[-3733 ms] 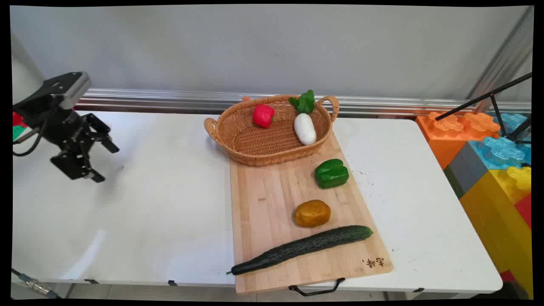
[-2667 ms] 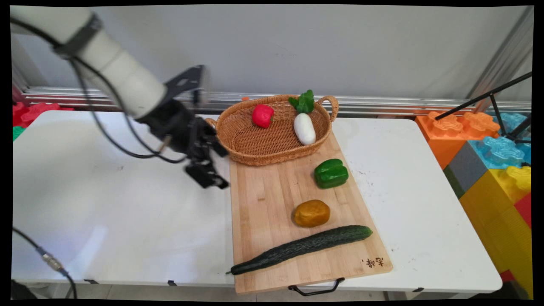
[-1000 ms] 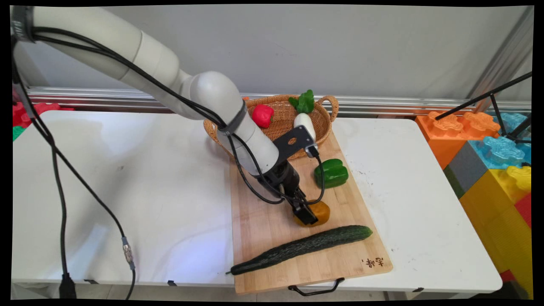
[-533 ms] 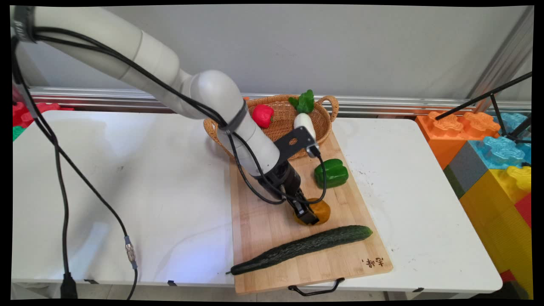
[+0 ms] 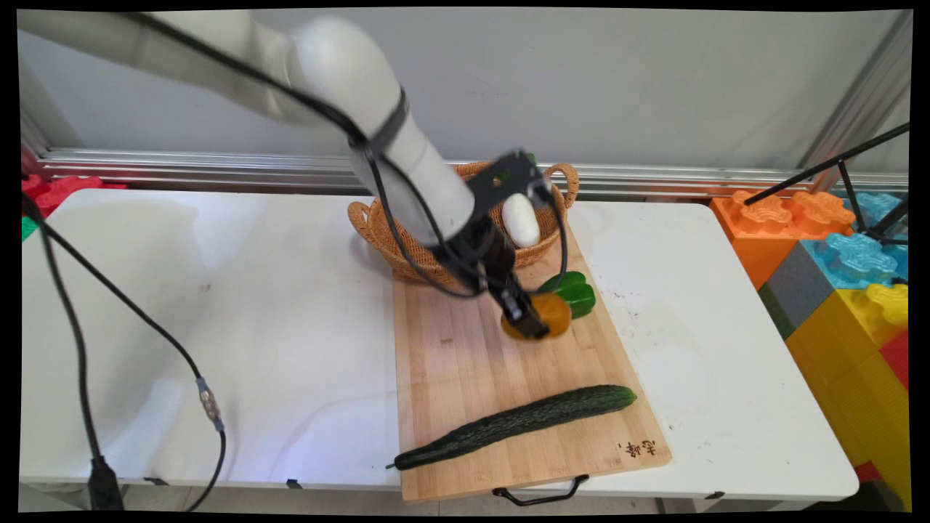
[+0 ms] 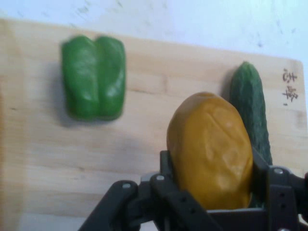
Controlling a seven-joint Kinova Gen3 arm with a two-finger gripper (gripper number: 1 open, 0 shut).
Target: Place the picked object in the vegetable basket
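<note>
My gripper [image 5: 534, 319] [image 6: 211, 187] is shut on a brownish-yellow potato [image 5: 550, 314] [image 6: 210, 149] and holds it lifted above the wooden cutting board [image 5: 465, 363] [image 6: 43, 159]. A green bell pepper [image 5: 577, 290] [image 6: 95, 77] lies on the board just behind the potato. A long dark cucumber [image 5: 516, 425] [image 6: 250, 110] lies along the board's near part. Behind the board stands a wicker basket [image 5: 385, 232] with a white radish [image 5: 521, 219] in it; the arm hides much of the basket.
Large coloured toy blocks [image 5: 835, 261] stand off the table's right end, with a black tripod leg [image 5: 828, 168] above them. Black cables [image 5: 109, 305] hang from the arm over the table's left side. The white table [image 5: 218, 312] reaches left of the board.
The gripper came from the far left to the potato on the board, shut on it, and has now raised it up and toward the basket.
</note>
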